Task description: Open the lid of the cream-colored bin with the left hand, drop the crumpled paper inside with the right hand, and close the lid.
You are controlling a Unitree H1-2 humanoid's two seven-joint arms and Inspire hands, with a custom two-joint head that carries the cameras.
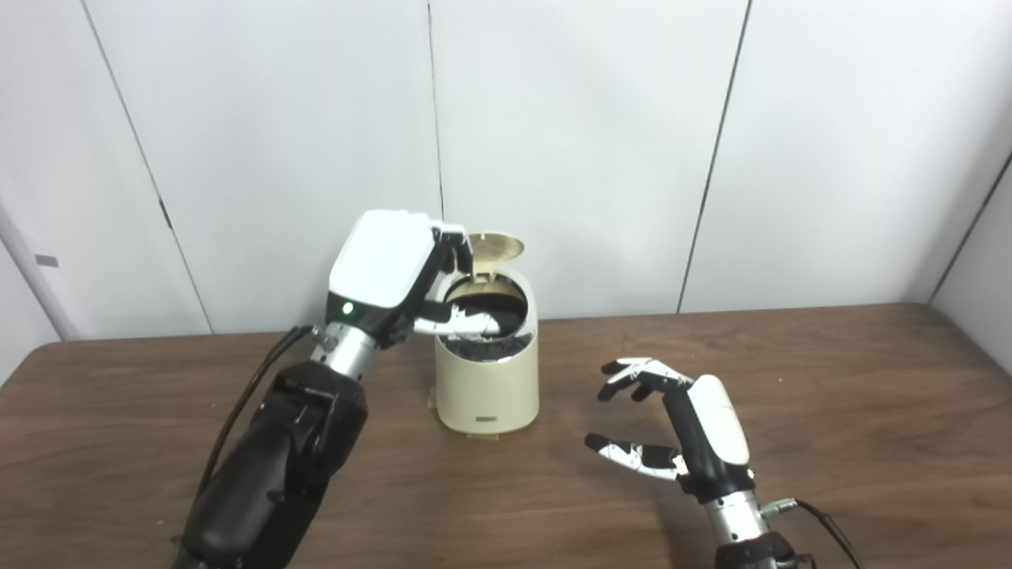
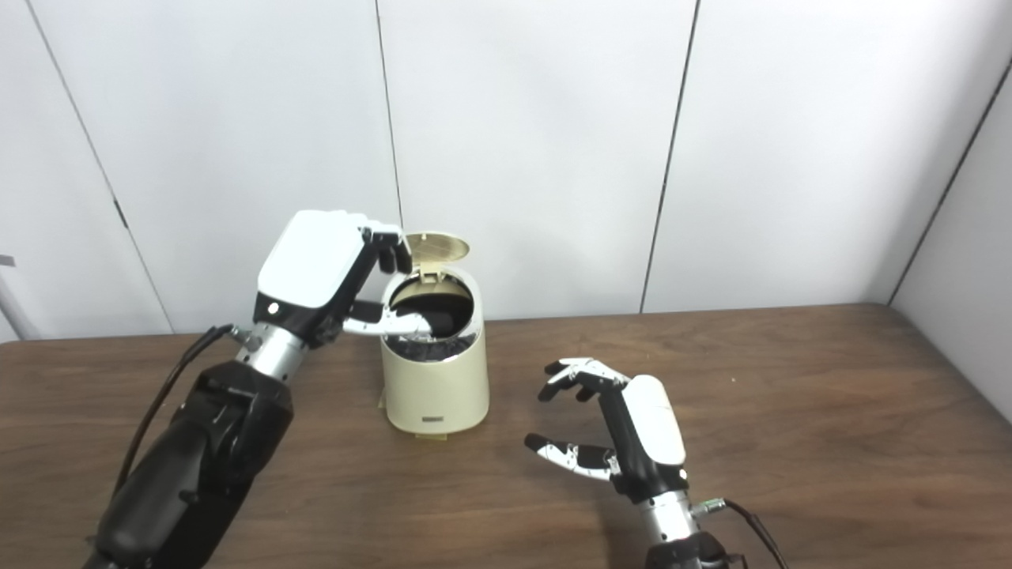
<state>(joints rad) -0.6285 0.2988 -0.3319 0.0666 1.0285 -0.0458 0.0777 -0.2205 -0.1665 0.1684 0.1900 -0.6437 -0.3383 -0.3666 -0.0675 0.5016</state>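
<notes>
The cream-colored bin (image 1: 486, 387) stands on the wooden table (image 1: 830, 395) a little left of centre. Its round lid (image 1: 496, 246) is swung up and back, and the opening shows a dark inside. My left hand (image 1: 395, 265) is at the bin's upper left. Its fingers (image 1: 456, 243) are bent against the lid's left edge and its thumb (image 1: 466, 320) reaches across the opening. My right hand (image 1: 680, 431) is open and empty, low over the table to the right of the bin. No crumpled paper shows in either view.
White wall panels (image 1: 593, 142) stand close behind the bin. A black cable (image 1: 253, 387) hangs off the left forearm.
</notes>
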